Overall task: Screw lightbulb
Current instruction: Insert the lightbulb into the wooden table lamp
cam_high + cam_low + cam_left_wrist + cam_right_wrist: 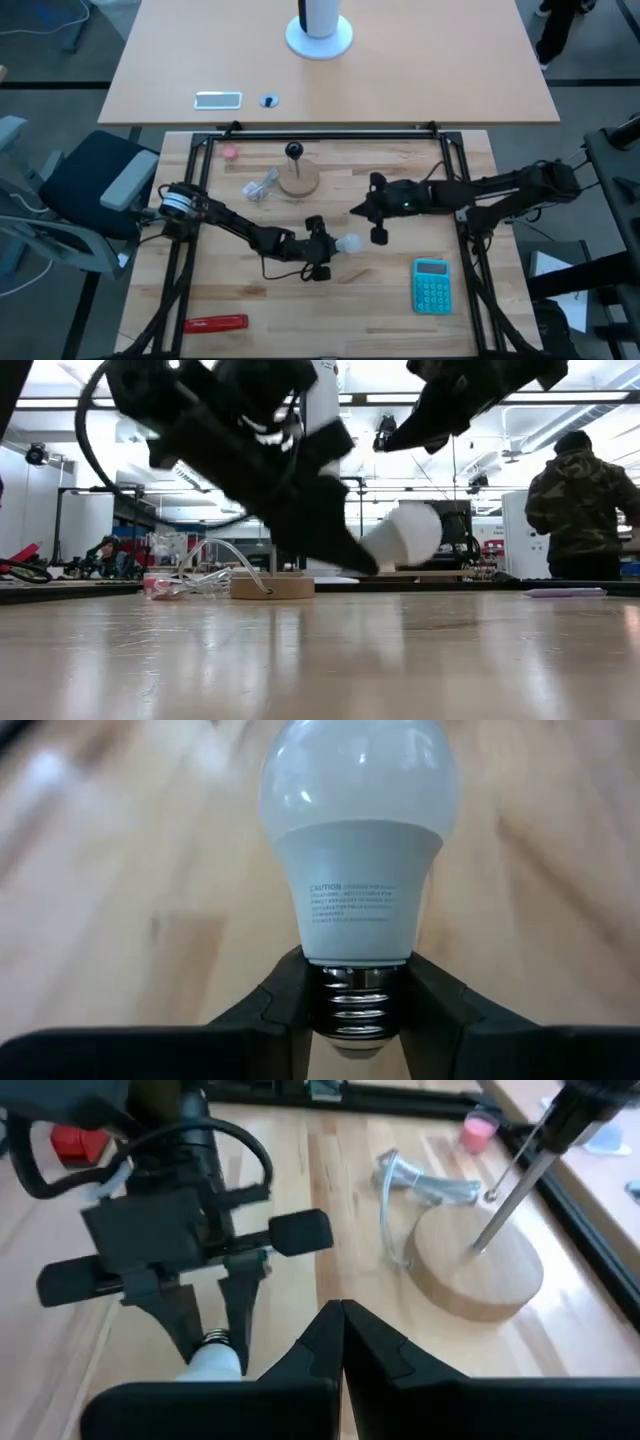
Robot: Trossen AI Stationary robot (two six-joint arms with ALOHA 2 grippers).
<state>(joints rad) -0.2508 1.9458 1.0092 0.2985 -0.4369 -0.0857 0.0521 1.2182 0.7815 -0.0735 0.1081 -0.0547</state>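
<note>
1. Lightbulb (355, 860): frosted white globe over a matte white collar with fine printed text, ending in a ribbed grey metal screw base. It lies near the middle of the table, between the wooden stand and the teal calculator (432, 284), and is held by the base, which likely leaves the glass free and the thread pointing back toward the wrist.
2. Left gripper (362, 1020): dark angular fingers clamped on the bulb's metal thread from both sides, low over the pale wood tabletop (390, 300).
3. Right gripper (342, 1342): fingers pressed together, grasping nothing; it hangs just beyond the bulb, seemingly waiting.
4. Lamp stand (298, 178): round flat wooden disc with a slim metal rod topped by a black socket; apparently the bulb's destination, still well apart from it.
5. Clear cable: loosely coiled, touching the disc's edge.
</note>
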